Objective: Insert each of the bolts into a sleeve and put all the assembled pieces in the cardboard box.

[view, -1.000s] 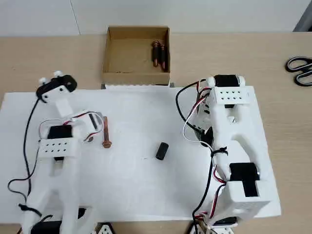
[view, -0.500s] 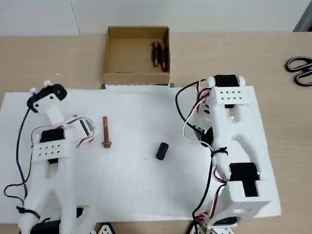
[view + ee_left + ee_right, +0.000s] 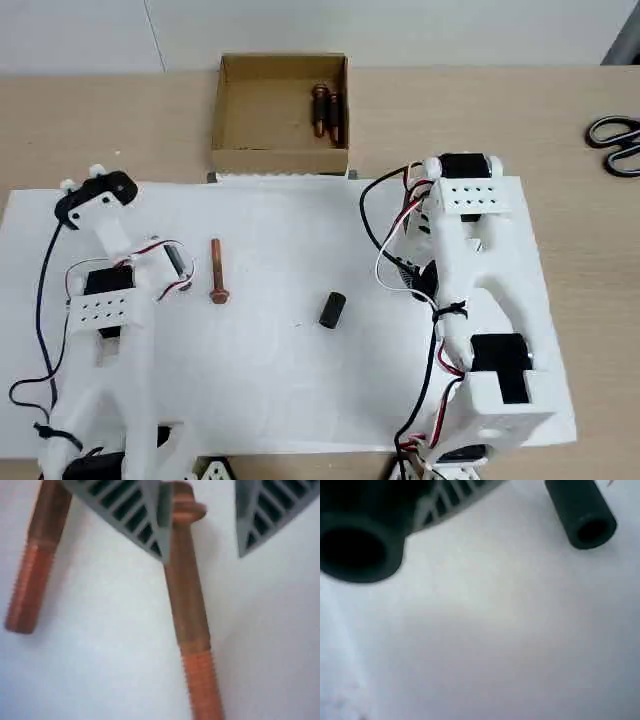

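Cardboard box (image 3: 226,110): open-topped, far centre. Two assembled pieces (image 3: 326,110), copper bolts in dark sleeves, lie side by side by its right wall.

Bolt (image 3: 217,270): copper, flat on the white sheet (image 3: 270,390), left of centre, head toward the near side. Second bolt (image 3: 35,565) lies near it, apart.

Sleeve (image 3: 332,310): black, on its side, centre, bore empty. Second sleeve (image 3: 360,550): black, open end showing.

Robotics lab bench setup.
Wooden tabletop (image 3: 120,120), white foam sheet (image 3: 270,390), scissors (image 3: 614,145), two wired 3D-printed arms (image 3: 480,260).
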Action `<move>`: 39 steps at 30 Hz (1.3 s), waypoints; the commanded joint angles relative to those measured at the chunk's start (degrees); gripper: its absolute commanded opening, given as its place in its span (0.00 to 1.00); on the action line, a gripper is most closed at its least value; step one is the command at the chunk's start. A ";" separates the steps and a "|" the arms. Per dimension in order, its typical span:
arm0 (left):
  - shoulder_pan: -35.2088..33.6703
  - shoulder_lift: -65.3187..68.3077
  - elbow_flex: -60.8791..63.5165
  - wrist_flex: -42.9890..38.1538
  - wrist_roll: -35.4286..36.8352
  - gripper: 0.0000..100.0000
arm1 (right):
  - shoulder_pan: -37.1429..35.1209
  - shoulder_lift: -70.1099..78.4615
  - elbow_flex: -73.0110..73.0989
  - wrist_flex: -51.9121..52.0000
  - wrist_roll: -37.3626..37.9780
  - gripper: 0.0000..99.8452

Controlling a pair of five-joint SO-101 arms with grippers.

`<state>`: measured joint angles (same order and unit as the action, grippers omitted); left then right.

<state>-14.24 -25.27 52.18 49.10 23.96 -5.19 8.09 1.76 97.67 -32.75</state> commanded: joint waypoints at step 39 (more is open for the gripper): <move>4.31 15.91 -22.81 10.73 0.09 0.08 | 0.31 -3.12 4.84 -4.26 0.62 0.00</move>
<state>-10.46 -6.73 31.52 61.85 23.96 -5.19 8.09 6.86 93.80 -32.75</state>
